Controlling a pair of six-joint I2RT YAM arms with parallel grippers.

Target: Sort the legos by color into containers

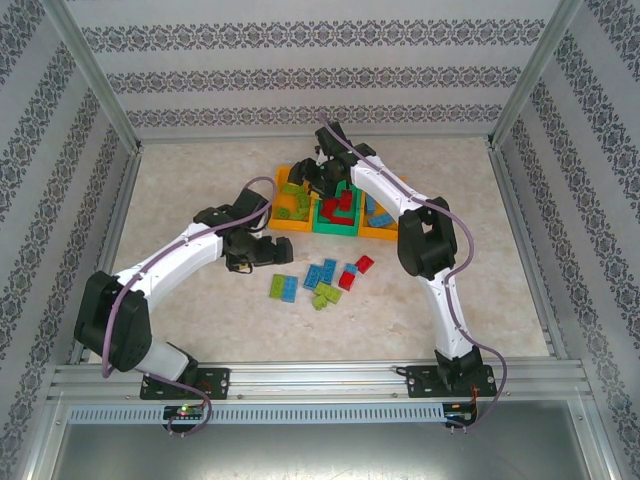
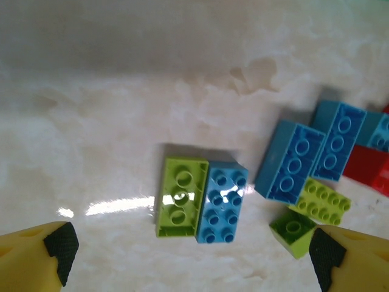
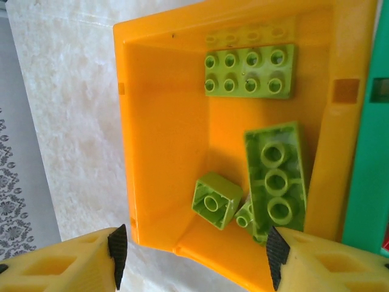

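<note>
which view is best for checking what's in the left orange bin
The right wrist view: it looks straight down into the left orange bin, its lime green bricks clear inside. The top external view has the bin small, partly behind the right arm. The left wrist view faces loose bricks on the table.

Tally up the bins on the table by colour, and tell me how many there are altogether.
Orange bins: 2, at the left and right ends of the row
Green bin: 1, in the middle
Total: 3
</note>
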